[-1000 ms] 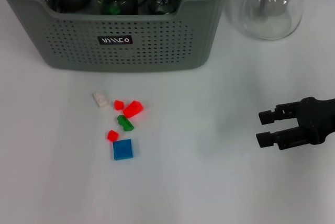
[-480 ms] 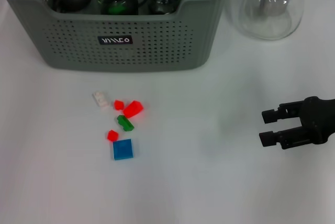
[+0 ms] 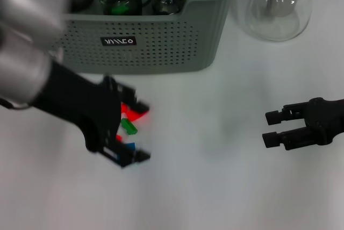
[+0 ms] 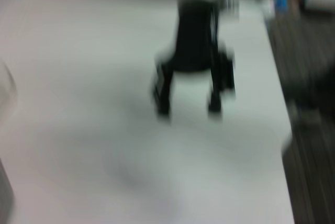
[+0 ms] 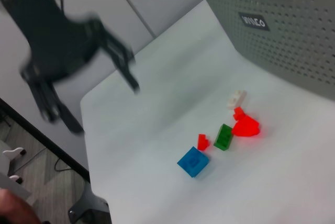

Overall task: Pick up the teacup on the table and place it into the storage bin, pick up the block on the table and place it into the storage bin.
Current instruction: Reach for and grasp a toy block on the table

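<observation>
Blocks (image 3: 129,127) lie below the spread left hand (right hand (image 3: 271,128) spread, apart).

Grey-green perforated matt plastic storage bin (image 3: 145,47); clear glossy glass teapot (image 3: 277,12); small glossy plastic blocks, red, green, blue (image 5: 225,135); smooth matt white tabletop (image 3: 215,187).

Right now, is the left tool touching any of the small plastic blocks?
Apart: the right wrist view shows the left tool open in the air, well clear of the small plastic blocks.
</observation>
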